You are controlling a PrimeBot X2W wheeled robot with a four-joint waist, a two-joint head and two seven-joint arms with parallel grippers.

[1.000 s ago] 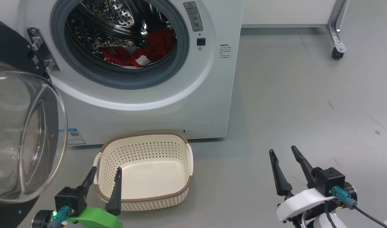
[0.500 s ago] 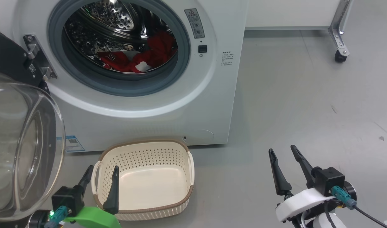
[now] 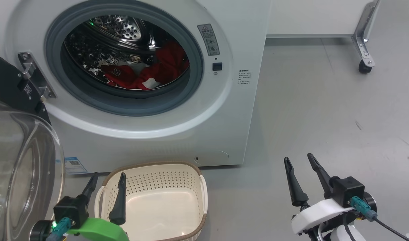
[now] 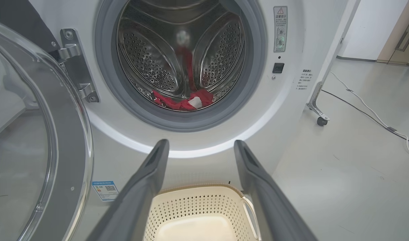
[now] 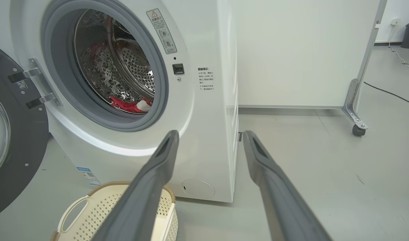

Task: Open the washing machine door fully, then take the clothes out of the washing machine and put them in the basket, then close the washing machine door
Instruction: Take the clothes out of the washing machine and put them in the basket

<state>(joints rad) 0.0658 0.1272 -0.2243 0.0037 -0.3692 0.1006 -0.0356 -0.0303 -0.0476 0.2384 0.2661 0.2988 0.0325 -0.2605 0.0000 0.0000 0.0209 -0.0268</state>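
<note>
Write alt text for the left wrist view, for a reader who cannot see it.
Red clothes lie low in the steel drum of a white washing machine, whose glass door hangs open at left. Below, an empty cream basket shows between the open jaws of the left gripper.

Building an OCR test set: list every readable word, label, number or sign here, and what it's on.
No text is legible enough to quote.
Grey sticker on the washing machine front, right of the opening: warning triangle at top, print too small.
Printed block right of that: too small.
Blue label, lower left of the front: code square, words blurred.
Dark mark on the clothes: unreadable.
</note>
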